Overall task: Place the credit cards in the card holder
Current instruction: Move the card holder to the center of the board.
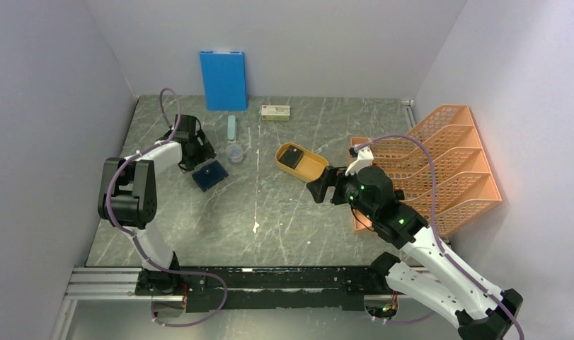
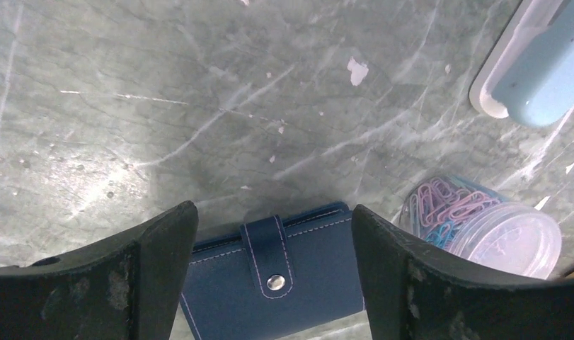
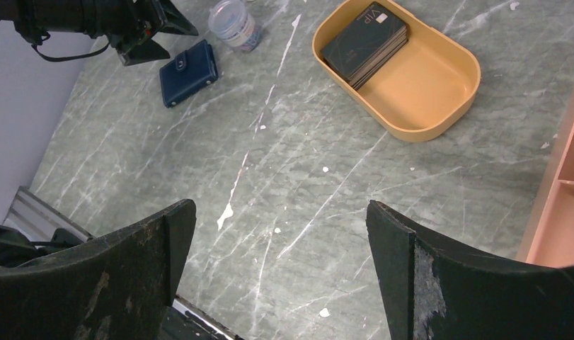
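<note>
The card holder (image 1: 210,175) is a dark navy case, snapped closed with a tab, lying flat on the marble table left of centre. My left gripper (image 1: 192,152) hovers open at its far-left edge. In the left wrist view the card holder (image 2: 277,283) shows between the two spread fingers of that gripper (image 2: 271,210), with no grip on it. A stack of black credit cards (image 1: 292,156) lies in the yellow oval tray (image 1: 313,170). My right gripper (image 1: 323,185) stands open just in front of the tray with nothing between its fingers. In the right wrist view the credit cards (image 3: 365,42) sit at the tray's far end.
A clear jar of paper clips (image 1: 235,152) stands right beside the card holder. A pale blue bar (image 1: 231,128) lies behind it. A bright blue board (image 1: 224,80) leans on the back wall beside a small box (image 1: 276,112). An orange file rack (image 1: 446,166) fills the right side.
</note>
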{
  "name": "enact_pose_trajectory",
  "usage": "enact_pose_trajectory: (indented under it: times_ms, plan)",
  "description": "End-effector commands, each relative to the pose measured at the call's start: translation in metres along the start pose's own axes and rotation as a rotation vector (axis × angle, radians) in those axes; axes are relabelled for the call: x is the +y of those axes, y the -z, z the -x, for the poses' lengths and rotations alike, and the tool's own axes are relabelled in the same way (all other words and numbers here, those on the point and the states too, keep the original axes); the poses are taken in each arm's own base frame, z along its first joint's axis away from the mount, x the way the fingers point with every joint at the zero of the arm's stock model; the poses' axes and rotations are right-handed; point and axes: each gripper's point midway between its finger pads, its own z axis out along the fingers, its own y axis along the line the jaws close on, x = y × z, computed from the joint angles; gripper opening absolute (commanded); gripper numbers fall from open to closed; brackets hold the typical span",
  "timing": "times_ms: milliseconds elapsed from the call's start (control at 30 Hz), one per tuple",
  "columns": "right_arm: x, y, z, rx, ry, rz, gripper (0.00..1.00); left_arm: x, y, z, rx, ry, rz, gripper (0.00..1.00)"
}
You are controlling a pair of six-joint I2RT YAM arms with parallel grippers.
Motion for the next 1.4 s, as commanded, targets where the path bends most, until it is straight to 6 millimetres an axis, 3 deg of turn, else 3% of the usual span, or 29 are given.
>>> enact_pose_trajectory:
  times_ms: [0, 167, 500, 867, 1033, 1167, 1233, 1367]
  plan:
    - [0.006, 0.005, 0.012, -0.032, 0.008, 0.016, 0.94, 0.002, -0.007, -0.011, -0.002, -0.064, 0.05, 0.83]
    - [0.005, 0.006, 0.011, -0.031, 0.005, 0.013, 0.94, -0.001, -0.008, -0.024, 0.012, -0.109, 0.091, 0.8]
    - [0.007, 0.011, 0.014, -0.04, -0.005, 0.022, 0.94, 0.017, -0.003, -0.053, 0.059, -0.11, 0.146, 0.72]
    - [0.009, 0.012, 0.007, -0.023, -0.023, 0.042, 0.94, 0.024, 0.035, -0.122, 0.11, -0.172, 0.075, 0.7]
    - [0.006, 0.012, -0.004, 0.003, -0.034, 0.044, 0.94, 0.0, 0.053, -0.161, 0.132, -0.258, -0.029, 0.69]
    - [0.003, 0.014, -0.012, 0.021, -0.04, 0.04, 0.94, -0.038, 0.069, -0.207, 0.19, -0.357, -0.181, 0.68]
    - [0.003, 0.016, -0.013, 0.027, -0.042, 0.036, 0.93, -0.058, 0.08, -0.22, 0.19, -0.407, -0.233, 0.68]
    - [0.002, 0.019, -0.014, 0.043, -0.031, 0.029, 0.93, -0.084, 0.103, -0.222, 0.164, -0.446, -0.288, 0.7]
